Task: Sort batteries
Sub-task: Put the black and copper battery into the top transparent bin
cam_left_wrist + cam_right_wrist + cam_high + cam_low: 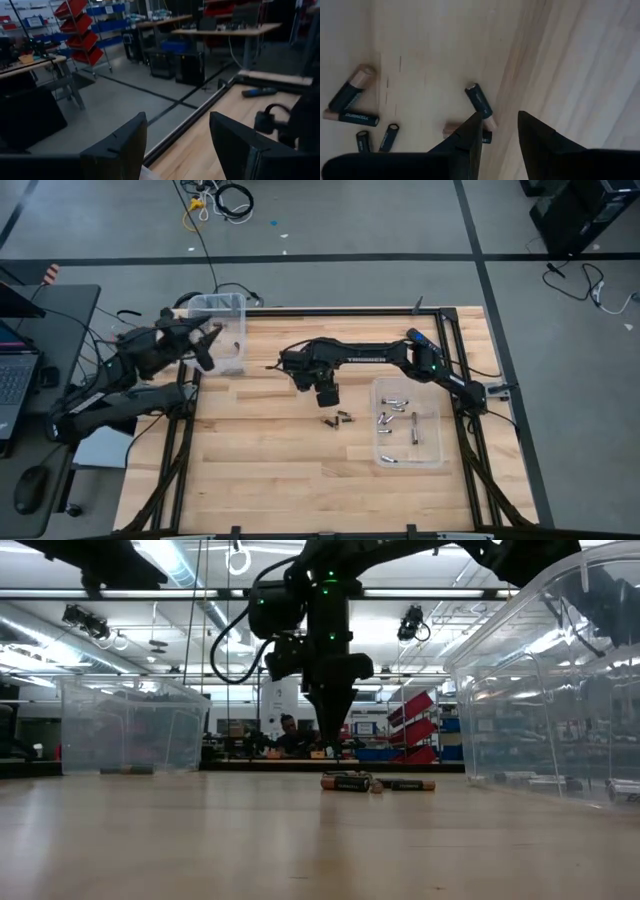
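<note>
Right tool (497, 131) spread, hovering mid-surface over loose batteries (479, 102); one cell reads "DURACELL" (351, 116). More batteries lie in the clear tray (437, 442) near the surface's right edge. Left tool (176, 145) spread, over the clear bin (238, 308) at the far-left corner.

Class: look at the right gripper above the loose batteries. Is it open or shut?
Open. The right gripper shows a clear gap between its fingers, with nothing held; the batteries lie on the table below.
</note>
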`<action>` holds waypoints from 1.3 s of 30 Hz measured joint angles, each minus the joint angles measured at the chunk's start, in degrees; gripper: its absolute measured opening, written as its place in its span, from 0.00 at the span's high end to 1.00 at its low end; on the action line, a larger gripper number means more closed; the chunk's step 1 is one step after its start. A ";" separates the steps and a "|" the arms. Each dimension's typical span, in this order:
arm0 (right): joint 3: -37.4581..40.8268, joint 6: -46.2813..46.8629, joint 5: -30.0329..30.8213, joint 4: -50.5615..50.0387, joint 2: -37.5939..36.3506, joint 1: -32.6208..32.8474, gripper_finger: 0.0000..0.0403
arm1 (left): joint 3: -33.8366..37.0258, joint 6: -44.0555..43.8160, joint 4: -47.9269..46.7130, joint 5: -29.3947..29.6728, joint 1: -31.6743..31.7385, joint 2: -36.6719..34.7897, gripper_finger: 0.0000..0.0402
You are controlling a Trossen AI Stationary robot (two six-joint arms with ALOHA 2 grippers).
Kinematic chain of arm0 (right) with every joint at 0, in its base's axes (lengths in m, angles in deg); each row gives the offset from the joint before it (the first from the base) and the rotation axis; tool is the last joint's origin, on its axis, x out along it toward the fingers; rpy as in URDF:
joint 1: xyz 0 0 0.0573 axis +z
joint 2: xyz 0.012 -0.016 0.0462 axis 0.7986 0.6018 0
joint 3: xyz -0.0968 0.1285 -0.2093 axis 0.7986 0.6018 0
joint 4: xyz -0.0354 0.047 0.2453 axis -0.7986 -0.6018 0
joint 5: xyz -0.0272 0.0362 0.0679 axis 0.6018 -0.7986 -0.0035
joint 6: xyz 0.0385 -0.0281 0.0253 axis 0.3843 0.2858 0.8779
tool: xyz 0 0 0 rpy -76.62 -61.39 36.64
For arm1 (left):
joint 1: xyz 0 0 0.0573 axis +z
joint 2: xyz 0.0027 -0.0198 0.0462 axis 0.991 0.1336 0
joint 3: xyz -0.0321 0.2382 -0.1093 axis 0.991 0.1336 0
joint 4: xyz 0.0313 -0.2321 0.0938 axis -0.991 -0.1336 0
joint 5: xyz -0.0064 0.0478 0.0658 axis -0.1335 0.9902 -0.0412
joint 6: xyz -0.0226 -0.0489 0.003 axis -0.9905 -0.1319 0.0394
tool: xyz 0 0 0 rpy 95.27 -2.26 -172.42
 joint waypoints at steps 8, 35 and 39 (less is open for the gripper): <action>5.41 -0.52 -0.62 2.70 0.04 0.09 0.63 | -0.02 -1.19 -2.48 -0.87 0.00 -6.12 0.47; 13.88 0.65 -0.52 15.13 -0.46 1.06 0.93 | 2.89 -0.97 -1.20 -1.02 0.00 -6.51 0.47; 13.92 1.49 -0.93 19.19 -1.86 1.90 0.94 | 2.89 -0.84 -1.15 -1.47 0.00 -6.53 0.47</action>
